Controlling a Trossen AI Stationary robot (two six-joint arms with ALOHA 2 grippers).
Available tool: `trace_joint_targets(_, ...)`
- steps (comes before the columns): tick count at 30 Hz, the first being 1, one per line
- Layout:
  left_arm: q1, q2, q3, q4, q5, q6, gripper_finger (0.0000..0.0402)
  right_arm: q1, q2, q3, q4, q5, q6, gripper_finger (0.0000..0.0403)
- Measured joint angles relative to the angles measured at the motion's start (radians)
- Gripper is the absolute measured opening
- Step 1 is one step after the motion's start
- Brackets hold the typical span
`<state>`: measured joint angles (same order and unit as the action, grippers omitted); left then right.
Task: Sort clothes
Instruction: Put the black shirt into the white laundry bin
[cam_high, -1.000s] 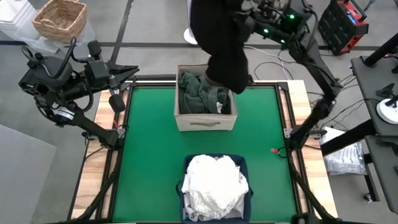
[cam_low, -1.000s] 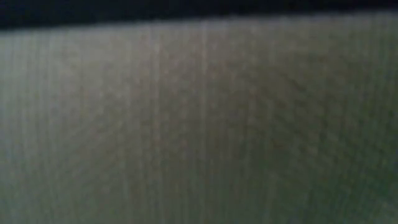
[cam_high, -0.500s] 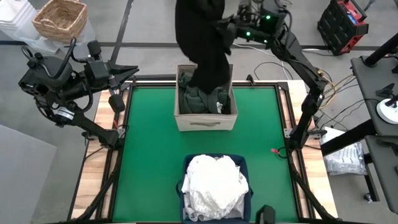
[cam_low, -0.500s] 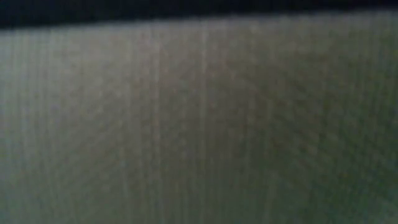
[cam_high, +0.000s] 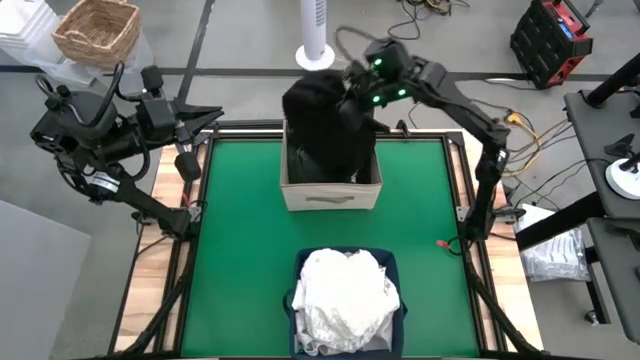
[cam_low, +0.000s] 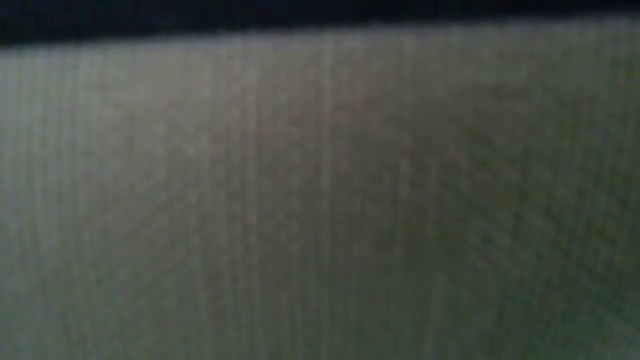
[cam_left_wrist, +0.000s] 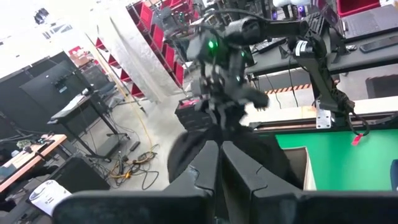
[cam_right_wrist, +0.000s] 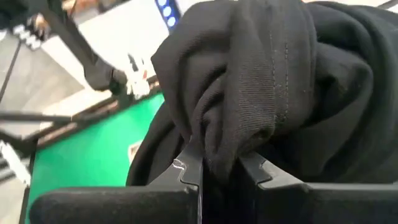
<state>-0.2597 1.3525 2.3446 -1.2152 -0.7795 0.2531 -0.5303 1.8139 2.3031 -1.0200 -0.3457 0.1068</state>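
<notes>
My right gripper (cam_right_wrist: 219, 169) is closed on a black garment (cam_high: 328, 135) that hangs below it into the beige box (cam_high: 331, 192), the white clothes (cam_high: 347, 290) already fill the blue bin (cam_high: 393, 263) nearer me, so I judge sorting almost finished.

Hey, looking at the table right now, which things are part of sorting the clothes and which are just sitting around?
Part of the job:
- black garment, clamped in the right gripper over the beige box
- white clothes in the navy bin
- left gripper, waiting at the table's left edge

Just lying about:
- wicker basket
- white fan stand
- red crate
</notes>
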Motion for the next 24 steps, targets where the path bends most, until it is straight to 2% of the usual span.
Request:
trace_joint_targets(5,0.000,0.004,-0.003,-0.001,0.000,-0.008,0.0000,0.039,0.057,-0.028,0.033,-0.001,-0.039,0.0032)
trace_joint_targets(13,0.000,0.014,-0.004,-0.007,0.000,-0.026,0.0000,0.039,0.136,-0.034,0.153,-0.013,-0.073,0.0032)
trace_joint_targets(15,0.000,0.014,-0.004,-0.017,0.000,-0.043,0.0000,0.033,0.148,-0.034,0.132,-0.047,-0.074,0.0032)
trace_joint_targets(18,0.000,0.014,-0.004,-0.040,0.000,-0.067,0.0000,0.022,0.152,-0.039,0.034,-0.043,-0.096,0.0032)
trace_joint_targets(24,0.000,0.014,-0.004,-0.044,0.000,-0.074,0.0000,0.015,0.150,-0.130,-0.116,0.104,-0.205,0.0032)
